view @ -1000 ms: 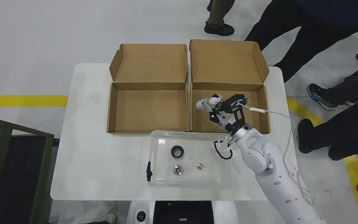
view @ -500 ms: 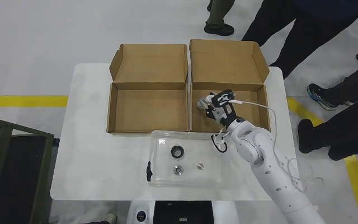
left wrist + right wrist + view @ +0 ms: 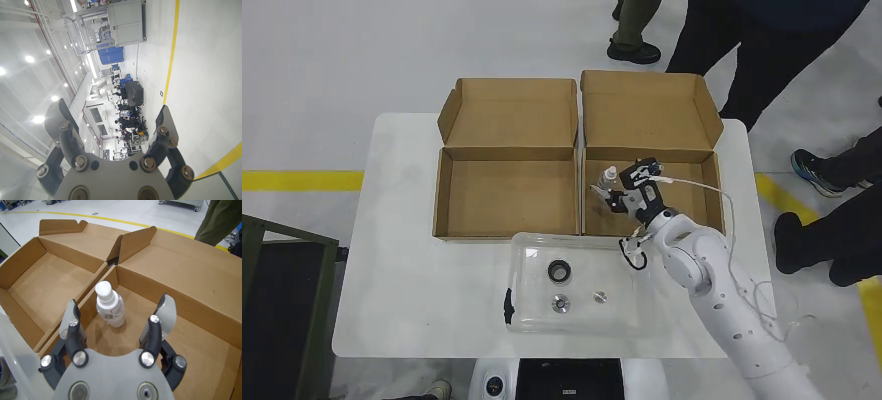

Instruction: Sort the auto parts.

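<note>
A small clear bottle (image 3: 110,308) with a white cap stands upright in the right cardboard box (image 3: 189,291), close to its far left corner; from above the bottle (image 3: 609,179) is at the box's left side. My right gripper (image 3: 121,308) is open just to the front right of the bottle, its fingers apart and off it; the top view has this gripper (image 3: 620,193) over the right box (image 3: 682,215). The left cardboard box (image 3: 507,195) holds nothing. My left gripper (image 3: 113,109) is open, pointing out into the hall with nothing between its fingers.
A clear plastic tray (image 3: 527,320) at the table's front holds a black ring (image 3: 560,270), a metal disc (image 3: 560,304) and a small metal part (image 3: 600,296). Both boxes' lids lie open toward the back. People stand beyond the table's far right.
The right gripper carried the bottle to the right box's left side, let go of it and opened. The bottle now stands upright on the box floor.
</note>
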Robot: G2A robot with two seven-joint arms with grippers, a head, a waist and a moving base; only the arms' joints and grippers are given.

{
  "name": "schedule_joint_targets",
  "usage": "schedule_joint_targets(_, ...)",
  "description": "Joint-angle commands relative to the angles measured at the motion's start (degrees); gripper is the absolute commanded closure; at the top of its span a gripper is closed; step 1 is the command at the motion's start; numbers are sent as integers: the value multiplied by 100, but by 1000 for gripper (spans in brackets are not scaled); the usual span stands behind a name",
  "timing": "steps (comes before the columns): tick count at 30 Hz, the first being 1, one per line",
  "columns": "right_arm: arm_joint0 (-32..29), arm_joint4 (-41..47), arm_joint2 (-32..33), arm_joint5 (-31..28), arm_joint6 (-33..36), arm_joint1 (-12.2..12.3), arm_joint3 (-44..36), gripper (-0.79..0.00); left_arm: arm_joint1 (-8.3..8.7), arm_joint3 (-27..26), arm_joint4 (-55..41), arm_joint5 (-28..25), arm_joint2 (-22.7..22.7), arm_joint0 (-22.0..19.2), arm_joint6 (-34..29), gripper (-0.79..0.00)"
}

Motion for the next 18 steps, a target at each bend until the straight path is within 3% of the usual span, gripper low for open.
schedule_joint_targets(1,-97,-9,94,-71,-34,19,-155,-785,0,0,0,0,0,0,0,-785)
schedule_joint_targets(18,-1866,183,1271,-1930,322,341,-2386,-785,0,0,0,0,0,0,0,-785)
